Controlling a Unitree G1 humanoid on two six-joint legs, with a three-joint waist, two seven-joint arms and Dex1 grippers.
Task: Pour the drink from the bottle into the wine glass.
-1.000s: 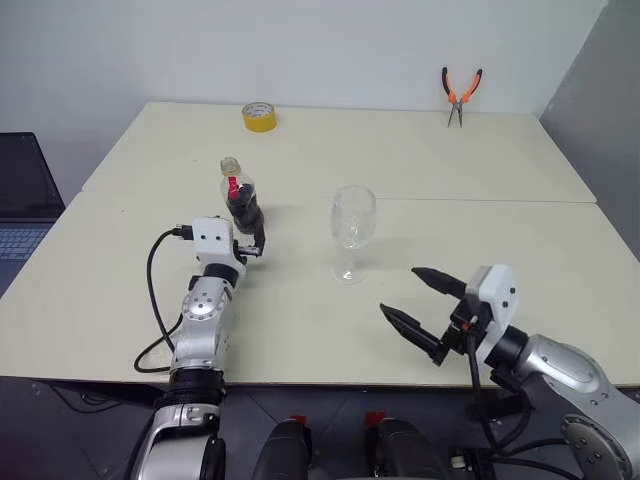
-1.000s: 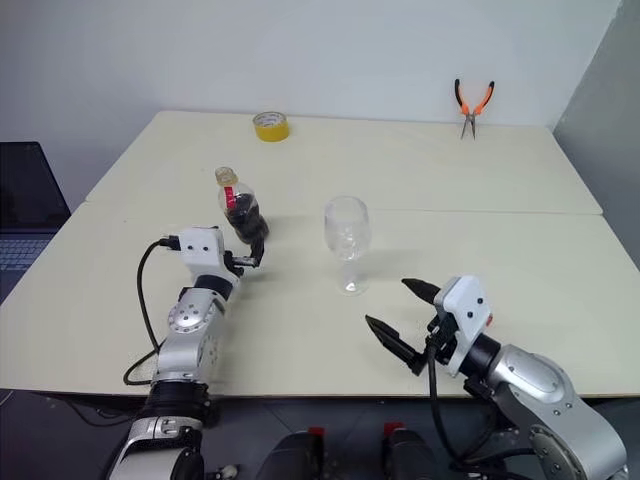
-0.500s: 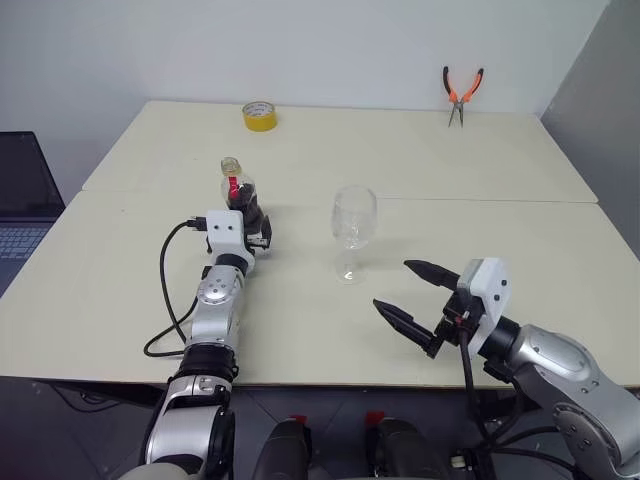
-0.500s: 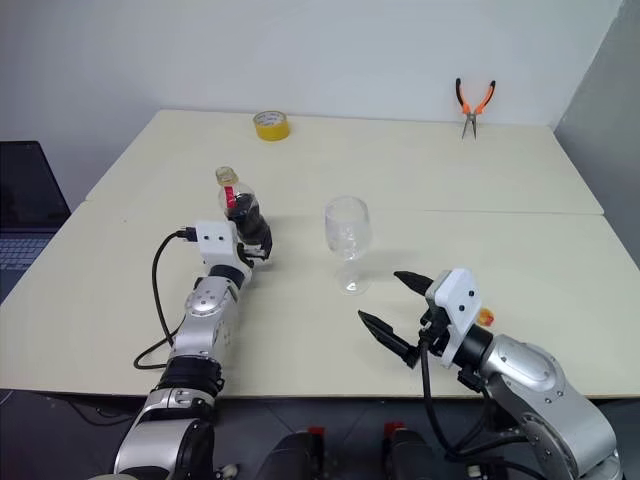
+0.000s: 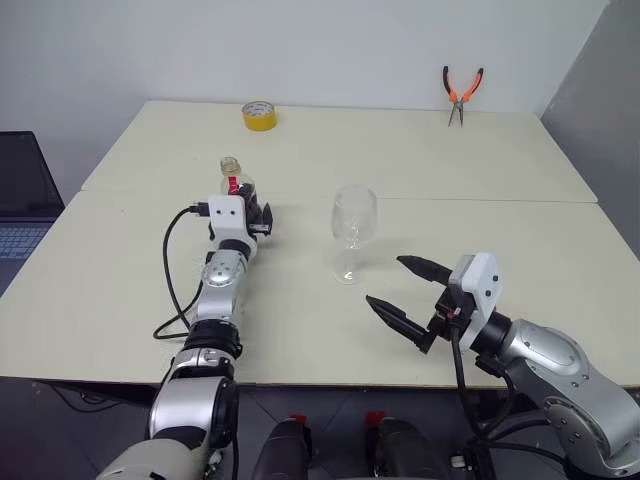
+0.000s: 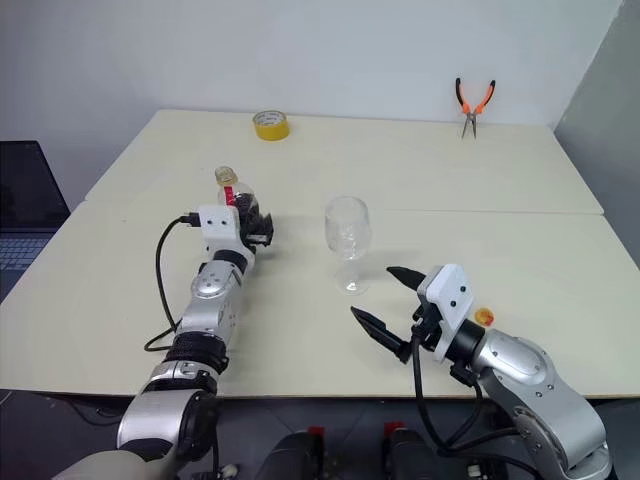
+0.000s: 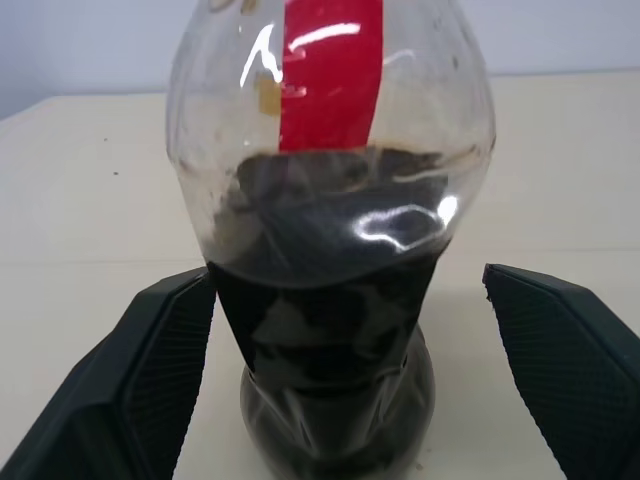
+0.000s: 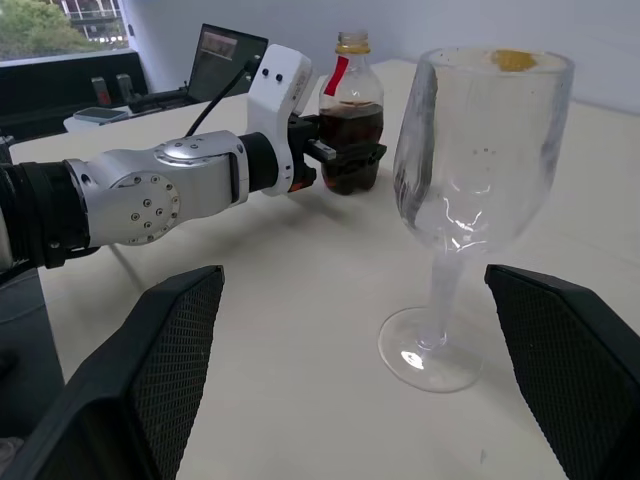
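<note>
The bottle [image 5: 234, 180] is seen standing upright on the counter [image 5: 400, 160], at about nine o'clock from the wine glass [image 5: 353, 232] and well apart from it. Its lower body is hidden in the head views by the white housing of the left arm; the open neck and the red label are left showing above it. In the left wrist view the neck is cut off, and the drink [image 7: 325, 330] is seen filling the bottle's lower half.

The left pincer [image 7: 345, 385] is spread, one finger on each side of the bottle's body. One finger lies close against the bottle; whether either finger touches it cannot be made out.

The wine glass is seen upright. A small yellow spot at its rim in the right wrist view is too unclear to identify.

The right pincer [image 5: 398, 291] is spread wide and holds nothing, at about five o'clock from the wine glass.

A tape roll [image 5: 259, 116] and pliers [image 5: 460, 94] lie at the counter's far edge. A laptop [image 5: 22, 200] is cut off at the frame edge.
</note>
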